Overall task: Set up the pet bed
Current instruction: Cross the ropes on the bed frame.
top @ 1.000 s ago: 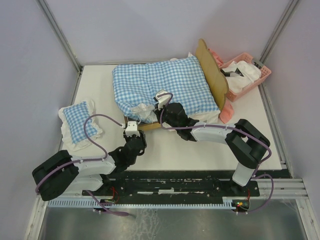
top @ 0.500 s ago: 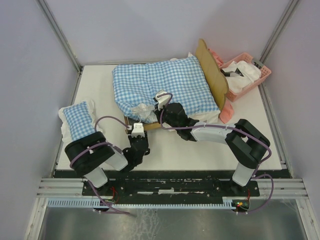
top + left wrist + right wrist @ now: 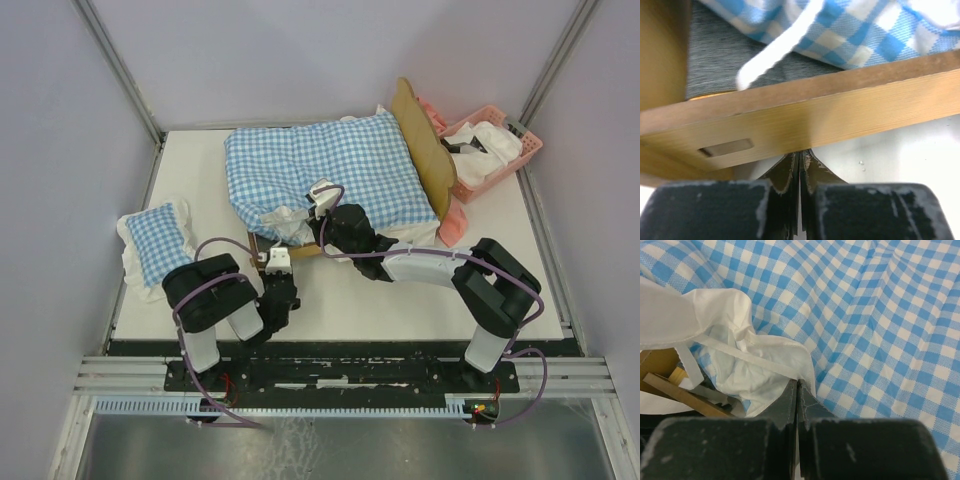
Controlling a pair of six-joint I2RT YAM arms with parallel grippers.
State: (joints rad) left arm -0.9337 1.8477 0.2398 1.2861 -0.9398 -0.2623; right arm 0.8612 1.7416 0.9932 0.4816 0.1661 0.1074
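"How much of the pet bed [image 3: 420,135] do you get from above?"
"Only its upright end and one near corner. The checked cushion [image 3: 320,165] covers the rest."
"And your left wrist view?"
"The rail [image 3: 840,115] runs off both edges, and the white frill [image 3: 775,49] is blurred."

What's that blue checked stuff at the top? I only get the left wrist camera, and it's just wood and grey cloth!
Observer: That's a big checked cushion. From above, it lies over most of the pet bed.
Operator: Where's the other arm?
Observer: The right gripper is shut, with its tips at the cushion's white frill. I can't tell if it pinches any.
Operator: Is anything else around?
Observer: A small checked pillow lies by itself, left of the bed.
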